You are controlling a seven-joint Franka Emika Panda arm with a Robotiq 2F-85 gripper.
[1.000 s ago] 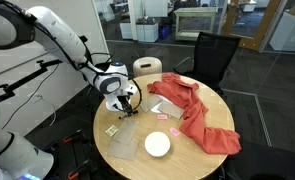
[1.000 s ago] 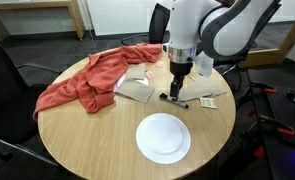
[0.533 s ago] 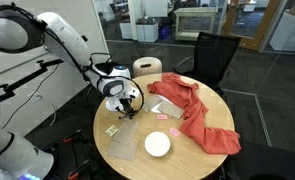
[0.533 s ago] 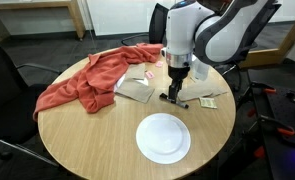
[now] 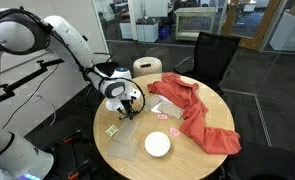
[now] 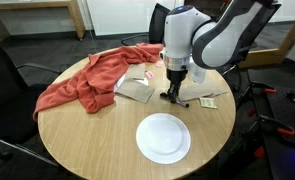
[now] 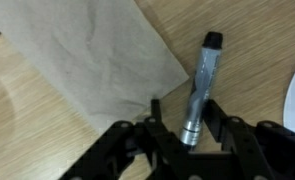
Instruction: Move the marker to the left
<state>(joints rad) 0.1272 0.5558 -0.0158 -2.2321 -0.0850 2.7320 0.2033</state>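
The marker [image 7: 200, 85] is a thin dark stick with a grey barrel, lying on the round wooden table [image 6: 77, 140]. In the wrist view its near end sits between my gripper [image 7: 187, 125] fingers, with a small gap on each side. The jaws stand partly closed around it, and it still rests on the wood. In an exterior view my gripper [image 6: 172, 94] points straight down onto the marker [image 6: 179, 101], just above the white plate [image 6: 163, 137]. In an exterior view my gripper [image 5: 125, 108] hides part of the marker.
A red cloth [image 6: 92, 75] lies across the far side of the table. A grey napkin [image 7: 77, 60] lies just beside the marker. Small flat pieces [image 6: 209, 99] lie near the table edge. A black chair [image 5: 212, 55] stands behind the table.
The jaws have narrowed around the marker's end, and the gripper has sunk slightly toward the table. The marker has not moved.
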